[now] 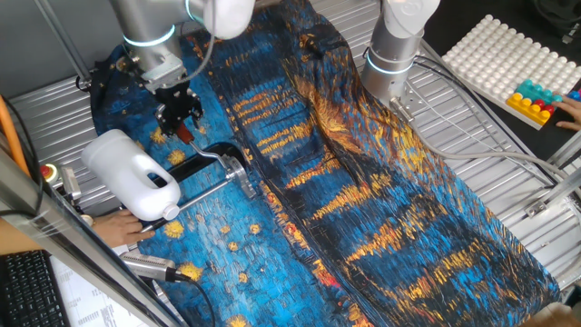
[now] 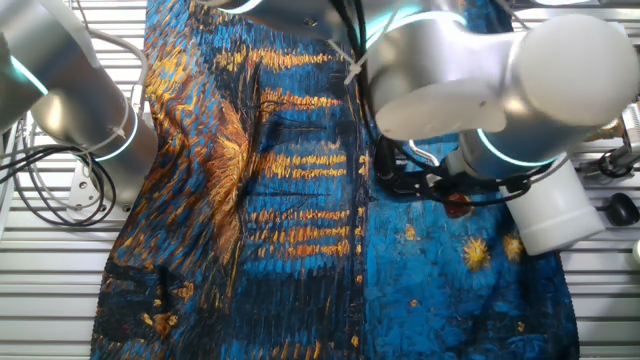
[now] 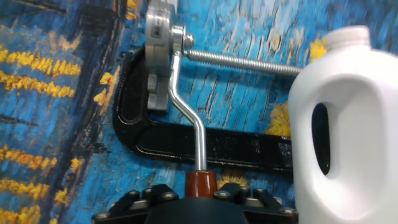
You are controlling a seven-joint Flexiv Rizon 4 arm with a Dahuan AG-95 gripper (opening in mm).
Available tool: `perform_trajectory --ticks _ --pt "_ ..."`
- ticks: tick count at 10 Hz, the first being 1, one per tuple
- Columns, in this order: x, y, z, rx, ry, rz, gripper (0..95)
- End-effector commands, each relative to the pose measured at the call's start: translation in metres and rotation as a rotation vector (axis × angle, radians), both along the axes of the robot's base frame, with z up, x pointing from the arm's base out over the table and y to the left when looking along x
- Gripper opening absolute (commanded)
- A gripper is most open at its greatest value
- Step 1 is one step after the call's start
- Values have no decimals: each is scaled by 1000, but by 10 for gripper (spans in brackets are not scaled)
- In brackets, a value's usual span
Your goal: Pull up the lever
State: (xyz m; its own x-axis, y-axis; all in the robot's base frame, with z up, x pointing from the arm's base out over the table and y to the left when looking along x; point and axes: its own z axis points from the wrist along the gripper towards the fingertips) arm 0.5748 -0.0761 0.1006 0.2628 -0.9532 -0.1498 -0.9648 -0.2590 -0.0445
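Note:
The lever (image 3: 188, 115) is a thin bent silver bar with a dark red sleeve (image 3: 202, 182) at its end. It belongs to a black-and-silver clamp (image 3: 205, 144) lying on the blue patterned cloth. My gripper (image 3: 201, 194) is shut on the red sleeve, with a black finger on each side of it. In one fixed view the gripper (image 1: 182, 123) stands over the clamp (image 1: 211, 160), and the red tip (image 1: 186, 134) shows below the fingers. The clamp's threaded rod (image 3: 249, 62) runs to the white jug (image 3: 345, 124). In the other fixed view the arm hides most of the gripper (image 2: 445, 190).
The white jug (image 1: 132, 174) lies against the clamp's left side, and a person's hand (image 1: 123, 227) rests below it. A second arm (image 1: 395, 54) stands at the back. A white peg tray (image 1: 508, 50) with coloured blocks (image 1: 536, 98) sits at the far right. Metal slats edge the cloth.

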Motion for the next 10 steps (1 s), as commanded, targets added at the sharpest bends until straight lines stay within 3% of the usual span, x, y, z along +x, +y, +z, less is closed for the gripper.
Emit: perform_trajectory --ticks 1,2,4,6,8,10 --pt "-5 -2 20 -14 49 -75 190" --pt "-6 -5 25 -9 59 -86 0" --pt "-3 -22 36 -21 88 -68 0" --pt "-1 -50 54 -88 128 -24 0" --pt "1 -69 58 -129 116 6 0" --pt "7 -79 45 -103 103 20 0"
